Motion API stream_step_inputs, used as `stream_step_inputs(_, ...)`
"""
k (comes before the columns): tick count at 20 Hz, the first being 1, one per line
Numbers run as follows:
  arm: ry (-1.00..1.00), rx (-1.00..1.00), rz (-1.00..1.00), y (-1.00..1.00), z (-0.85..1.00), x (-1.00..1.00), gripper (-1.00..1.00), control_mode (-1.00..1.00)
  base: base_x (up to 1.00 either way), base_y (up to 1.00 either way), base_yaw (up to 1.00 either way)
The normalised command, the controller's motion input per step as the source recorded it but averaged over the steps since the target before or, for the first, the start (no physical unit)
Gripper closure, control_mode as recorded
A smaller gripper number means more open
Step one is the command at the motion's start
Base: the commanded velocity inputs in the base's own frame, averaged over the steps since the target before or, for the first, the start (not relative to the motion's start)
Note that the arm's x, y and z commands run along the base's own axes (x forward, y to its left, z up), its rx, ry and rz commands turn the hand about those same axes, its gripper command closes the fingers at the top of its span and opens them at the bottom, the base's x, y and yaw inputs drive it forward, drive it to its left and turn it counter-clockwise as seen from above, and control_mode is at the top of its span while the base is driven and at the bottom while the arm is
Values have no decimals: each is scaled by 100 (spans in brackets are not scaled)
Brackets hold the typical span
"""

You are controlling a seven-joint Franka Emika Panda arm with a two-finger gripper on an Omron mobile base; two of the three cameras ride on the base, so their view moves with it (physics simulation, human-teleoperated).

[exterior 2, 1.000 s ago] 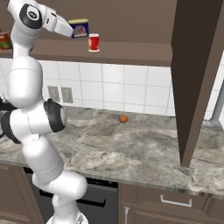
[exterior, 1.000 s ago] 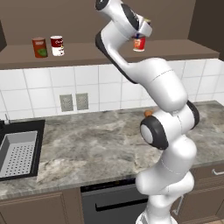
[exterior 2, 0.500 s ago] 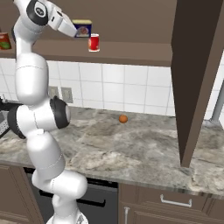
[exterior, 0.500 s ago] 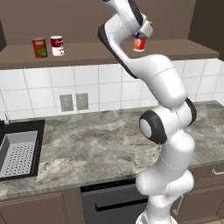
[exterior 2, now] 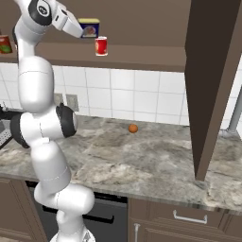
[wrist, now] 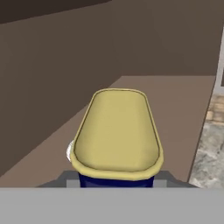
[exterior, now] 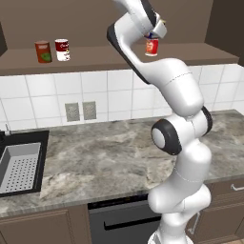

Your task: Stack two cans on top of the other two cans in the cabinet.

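Holding the blue can (exterior 2: 89,28), the end effector (exterior 2: 81,32) is clamped on it above the cabinet (exterior: 95,56) ledge. Bright red can stands just below; red-topped can and dull can (exterior: 43,51) sit well off, both unstacked. No stack is made yet.

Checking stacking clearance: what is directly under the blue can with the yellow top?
Under the blue can, held above the shelf, bare ledge shows; the red-and-white can stands beside. The gripper hides its near end.

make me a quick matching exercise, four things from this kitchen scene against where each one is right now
Things:
1. blue can with yellow lid
2. red-and-white can
3. orange fruit
4. dull red can with green patch

Places:
A. lying on the stone counter
B. at the gripper, above the shelf
C. far left of the shelf
D. standing on the shelf, just below the arm's hand

Pairs: 1-B, 2-D, 3-A, 4-C
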Motion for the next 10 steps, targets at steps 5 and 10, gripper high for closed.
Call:
stream_step_inputs(5,0,0,0,-2,0,18,100,-100,0,0,0)
stream_step_inputs(10,0,0,2,-1,0,23,100,-100,0,0,0)
